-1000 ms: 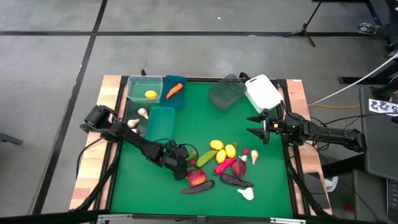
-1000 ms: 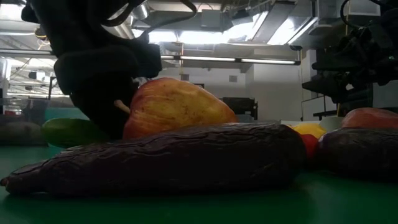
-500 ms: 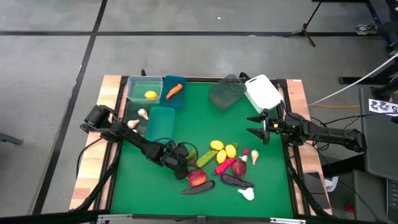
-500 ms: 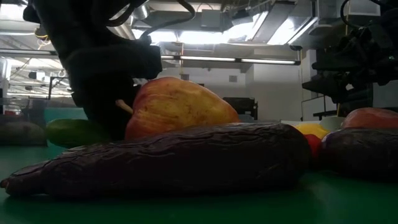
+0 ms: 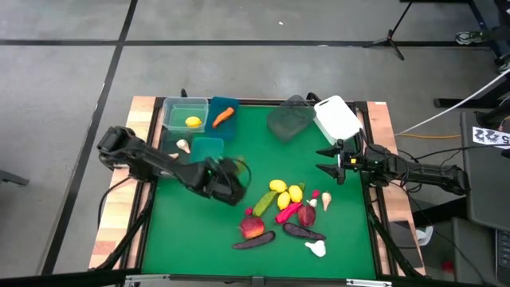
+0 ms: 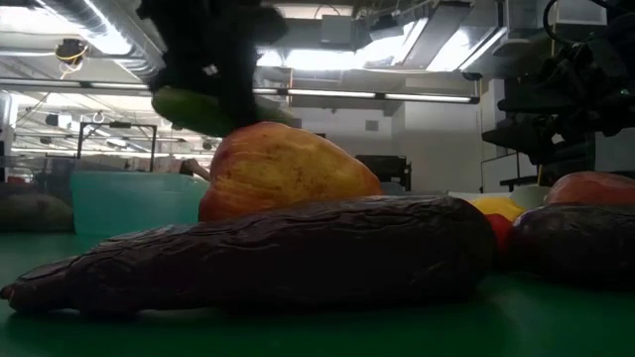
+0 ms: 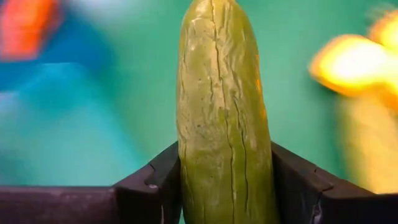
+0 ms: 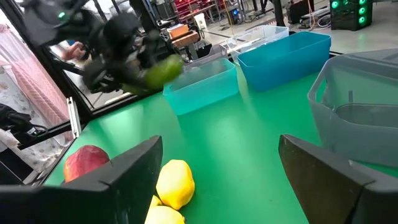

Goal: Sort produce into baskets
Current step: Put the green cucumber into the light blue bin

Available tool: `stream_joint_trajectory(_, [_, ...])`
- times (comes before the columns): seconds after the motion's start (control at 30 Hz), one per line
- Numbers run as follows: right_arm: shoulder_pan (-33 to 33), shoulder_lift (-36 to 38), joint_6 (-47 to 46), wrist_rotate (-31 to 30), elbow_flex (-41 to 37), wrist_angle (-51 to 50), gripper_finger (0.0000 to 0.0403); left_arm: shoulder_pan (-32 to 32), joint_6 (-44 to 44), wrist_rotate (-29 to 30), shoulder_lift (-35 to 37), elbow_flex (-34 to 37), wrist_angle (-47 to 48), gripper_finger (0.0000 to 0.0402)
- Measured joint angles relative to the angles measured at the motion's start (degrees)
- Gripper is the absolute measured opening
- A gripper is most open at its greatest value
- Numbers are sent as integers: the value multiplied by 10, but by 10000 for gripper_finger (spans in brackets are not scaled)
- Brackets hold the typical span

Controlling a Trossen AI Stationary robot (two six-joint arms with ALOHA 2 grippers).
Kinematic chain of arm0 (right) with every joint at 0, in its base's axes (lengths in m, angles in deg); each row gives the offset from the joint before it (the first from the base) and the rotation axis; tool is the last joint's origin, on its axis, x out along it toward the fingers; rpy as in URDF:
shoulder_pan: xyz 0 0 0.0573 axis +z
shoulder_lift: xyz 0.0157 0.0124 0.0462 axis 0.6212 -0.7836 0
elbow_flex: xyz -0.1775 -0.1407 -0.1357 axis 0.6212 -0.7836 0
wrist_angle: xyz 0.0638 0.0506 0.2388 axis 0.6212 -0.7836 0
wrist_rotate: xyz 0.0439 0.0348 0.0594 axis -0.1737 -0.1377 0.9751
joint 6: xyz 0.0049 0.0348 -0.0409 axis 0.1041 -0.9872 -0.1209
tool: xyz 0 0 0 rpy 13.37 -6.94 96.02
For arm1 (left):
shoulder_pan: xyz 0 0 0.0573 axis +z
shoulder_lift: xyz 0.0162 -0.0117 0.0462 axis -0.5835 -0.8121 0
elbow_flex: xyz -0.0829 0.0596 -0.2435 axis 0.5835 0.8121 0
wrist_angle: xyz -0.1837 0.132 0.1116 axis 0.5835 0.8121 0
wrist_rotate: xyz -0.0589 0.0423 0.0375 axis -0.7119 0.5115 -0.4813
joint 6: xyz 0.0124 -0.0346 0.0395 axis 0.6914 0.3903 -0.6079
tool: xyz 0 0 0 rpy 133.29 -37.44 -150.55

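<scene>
Left of centre in the high view, the left gripper is clamped on a green cucumber, held clear of the green mat just below the teal tub. The left wrist view shows both dark fingers pressed against the cucumber's sides, the fruit standing up between them. In the low view the same cucumber hangs at upper left, above a red apple and a long eggplant that fills the foreground.

At right of the high view, the right gripper hovers near the table's right edge, below the white tub, its jaws spread wide and holding nothing; the right wrist view shows the gap between its two fingers.

Along the table's upper edge sit the clear green tub with a lemon inside, the blue tub with a carrot inside, and the grey tub. Garlic bulbs lie left of the teal tub.

In the lower middle of the mat lies the rest of the produce: three lemons, a second cucumber, a pink pepper, a second eggplant and another garlic bulb.
</scene>
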Motion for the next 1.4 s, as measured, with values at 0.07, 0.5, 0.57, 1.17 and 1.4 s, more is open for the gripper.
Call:
stream_joint_trajectory(0.07, [0,0,0,0,0,0,319,15,82,12,18,-2,94,181])
stream_joint_trajectory(0.5, [0,0,0,0,0,0,319,59,233,-12,41,10,261,186])
stream_joint_trajectory(0.57, [0,0,0,0,0,0,319,71,237,-15,41,32,257,186])
stream_joint_trajectory(1.17, [0,0,4,0,0,0,319,199,111,-80,46,146,114,186])
stream_joint_trajectory(1.4, [0,0,5,0,0,0,319,221,71,-95,46,151,68,186])
